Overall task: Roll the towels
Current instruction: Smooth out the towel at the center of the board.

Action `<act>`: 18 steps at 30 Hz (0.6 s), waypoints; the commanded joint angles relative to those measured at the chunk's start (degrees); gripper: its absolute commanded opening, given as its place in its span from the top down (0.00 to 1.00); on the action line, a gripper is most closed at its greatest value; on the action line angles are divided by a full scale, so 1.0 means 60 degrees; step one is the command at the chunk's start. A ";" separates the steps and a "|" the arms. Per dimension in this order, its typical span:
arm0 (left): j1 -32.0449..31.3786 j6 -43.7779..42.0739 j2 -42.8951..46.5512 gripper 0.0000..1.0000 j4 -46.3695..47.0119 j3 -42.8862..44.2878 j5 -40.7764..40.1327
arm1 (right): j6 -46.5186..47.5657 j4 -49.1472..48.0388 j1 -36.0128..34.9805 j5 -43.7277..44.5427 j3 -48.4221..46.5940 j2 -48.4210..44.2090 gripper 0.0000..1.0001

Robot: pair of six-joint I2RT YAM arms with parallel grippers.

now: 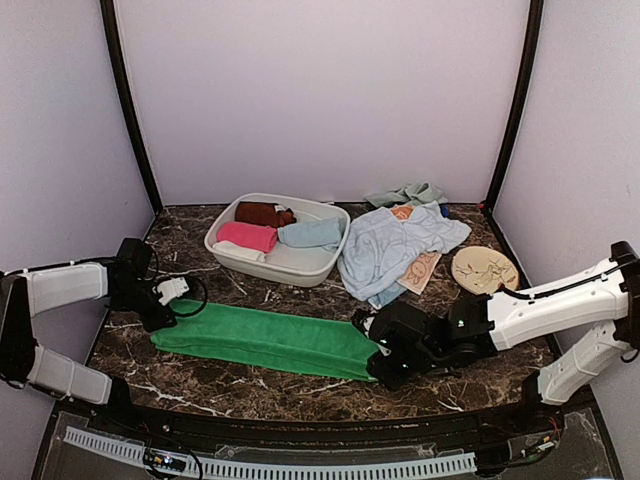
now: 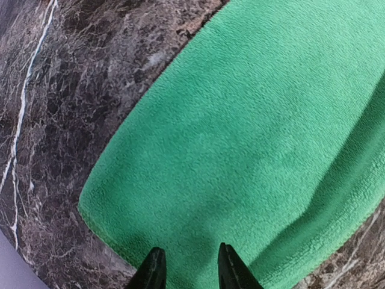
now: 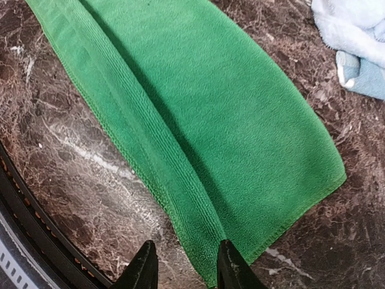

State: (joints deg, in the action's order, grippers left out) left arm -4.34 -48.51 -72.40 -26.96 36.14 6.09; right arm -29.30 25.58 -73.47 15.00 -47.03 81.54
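The green towel [image 1: 265, 340] lies flat as a long folded strip along the near edge of the table [image 1: 200, 385], running from the left side towards the right. Its layered long edge faces the robot, as the right wrist view shows [image 3: 222, 120].

The left gripper [image 1: 183, 305] stands over the strip's left end. Its fingers [image 2: 153, 271] are narrowly parted above the rounded end of the cloth [image 2: 240, 138], and nothing is visibly pinched. The right gripper [image 1: 378, 352] stands at the right end. Its fingers [image 3: 231, 268] are likewise narrowly parted, straddling the near corner without lifting it.

Judged step: keep folding the near long edge over, with a gripper at each end of it. To do it well:
- Both fingers should catch every layer at each end.
- The fold should be tight and parallel to the long edges.
- The near edge should be kept taut so the strip does not skew.

Towards the back edge, a white basin [image 1: 300, 272] holds towels that are already rolled: pink [image 1: 247, 236], brown [image 1: 262, 213] and pale blue [image 1: 312, 233]. To the right of the basin a loose pale blue towel [image 1: 390, 245] lies in a heap. A tan disc [image 1: 484, 269] rests near the right edge.
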 commanded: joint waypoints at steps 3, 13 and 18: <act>-0.0002 0.0254 -0.0488 0.69 0.1851 -0.0708 -0.0501 | -0.0816 -0.1081 0.0605 -0.0739 0.0649 0.0208 0.72; 0.0010 -0.0373 -0.1002 0.69 0.3946 -0.1449 -0.1972 | -0.0781 0.0566 0.1017 -0.1060 -0.0110 0.1231 0.79; -0.0016 0.0842 -0.0075 0.67 0.1750 0.0412 -0.0396 | -0.0450 0.1339 0.1086 -0.0409 -0.0820 0.1216 0.78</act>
State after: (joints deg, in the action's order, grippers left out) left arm -4.45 -48.34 -76.79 -6.81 31.51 -1.17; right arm -33.30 28.95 -67.79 9.47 -47.42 89.47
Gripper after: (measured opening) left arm 0.319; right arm 0.218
